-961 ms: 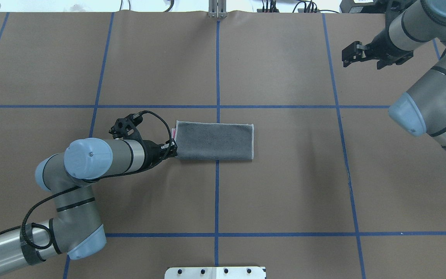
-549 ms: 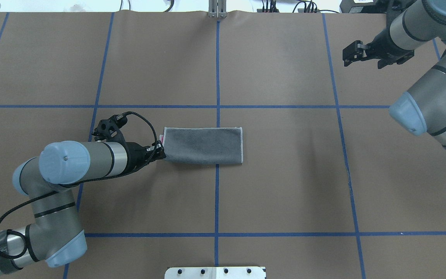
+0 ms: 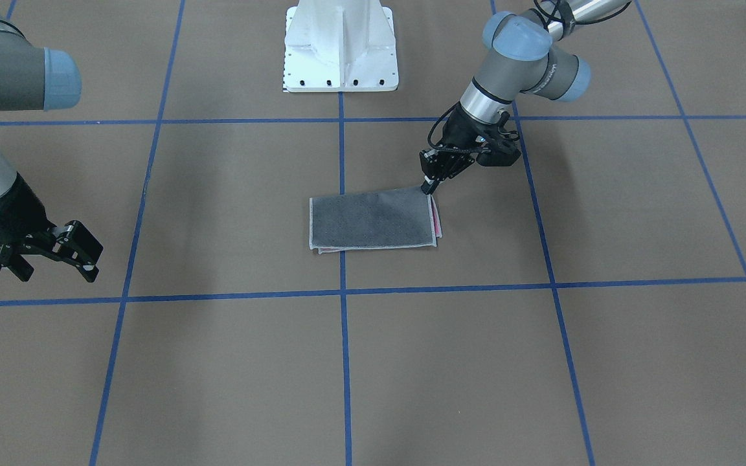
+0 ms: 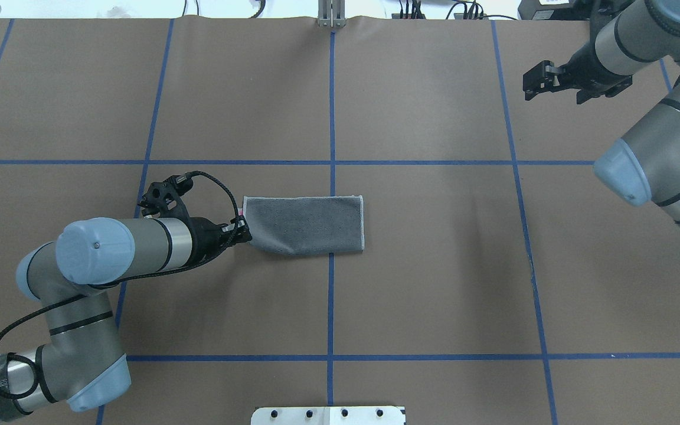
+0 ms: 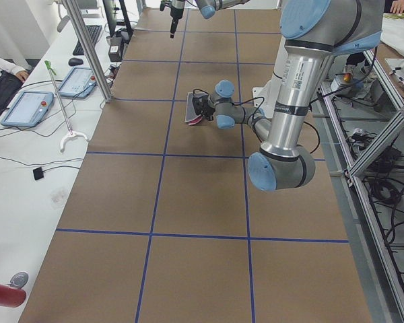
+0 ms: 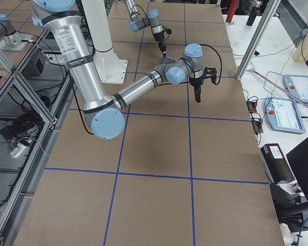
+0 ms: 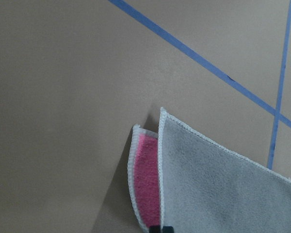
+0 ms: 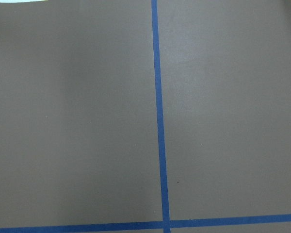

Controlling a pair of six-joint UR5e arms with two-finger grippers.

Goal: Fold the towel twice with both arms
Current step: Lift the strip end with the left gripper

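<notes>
A once-folded towel (image 4: 304, 224) lies dark grey side up near the middle of the paper-covered table (image 4: 434, 265). It sits across the centre blue tape line (image 4: 331, 118), with most of it on the robot's left. The left gripper (image 4: 245, 231) is closed on the near corner of the towel's left short end. The left wrist view shows that corner raised a little off the table, and the pink inner face shows beside the pale stitched edging. The grip looks like the start of the second fold: both layers are taken at one short end, apparently to be carried across to the other.

The right gripper (image 4: 529, 87) hangs over the far right of the table, well apart from the towel, with its jaws parted and holding nothing. Its wrist camera sees only bare brown paper and tape. With just one corner held, the far corner of that short end has nothing guiding it, and a lift from here would probably skew the fold. The right arm is keeping still, so the left arm likely carries on alone.

The white pedestal base (image 3: 340, 45) stands at the table edge behind the towel. Dark lettering runs along the arm sleeves in the side views and on the right arm in the overhead view, but it is too small to read. The towel carries no visible label.
</notes>
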